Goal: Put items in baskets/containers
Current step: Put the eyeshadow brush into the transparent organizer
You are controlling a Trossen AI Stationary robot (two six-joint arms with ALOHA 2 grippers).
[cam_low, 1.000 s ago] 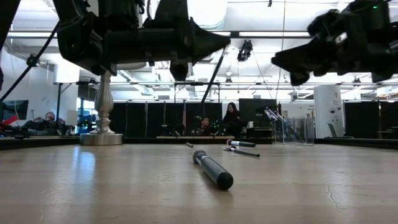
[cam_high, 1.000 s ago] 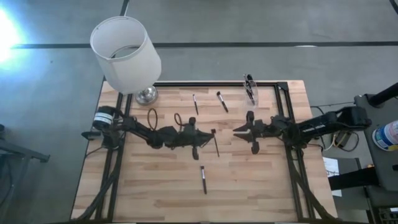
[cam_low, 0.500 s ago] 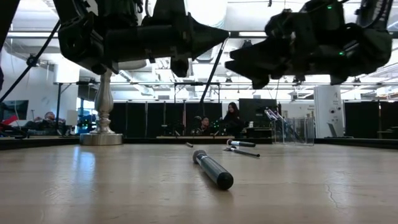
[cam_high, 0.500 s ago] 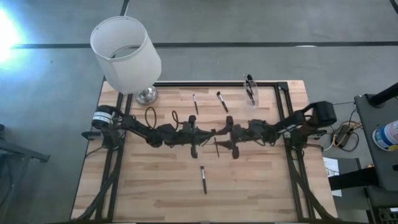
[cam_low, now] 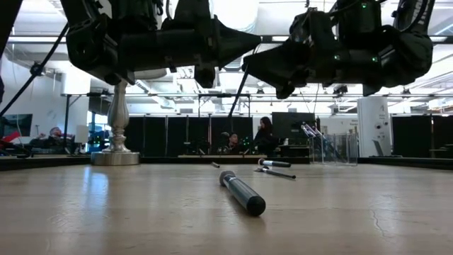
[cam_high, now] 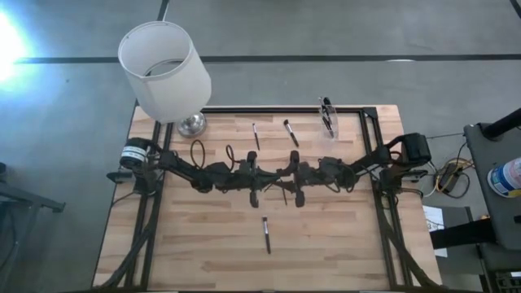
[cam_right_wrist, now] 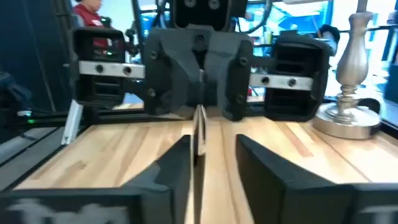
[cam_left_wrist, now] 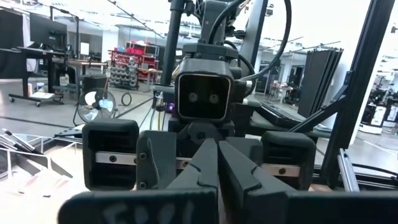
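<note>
High view shows a handover above the desk: left claw clenched on a brush, which hangs between the parted fingers of the right claw, not yet gripped. Next, I judge, right closes, left releases, then the brush goes to the cup, well apart near the desk's far edge.

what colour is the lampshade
White; the lampshade shows best in the high view.

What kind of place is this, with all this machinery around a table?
Probably a robotics lab or workshop hall: two dark robot arms work over a wooden table, with metal racks and equipment standing on a wide open floor behind, and seated people in the background.
</note>
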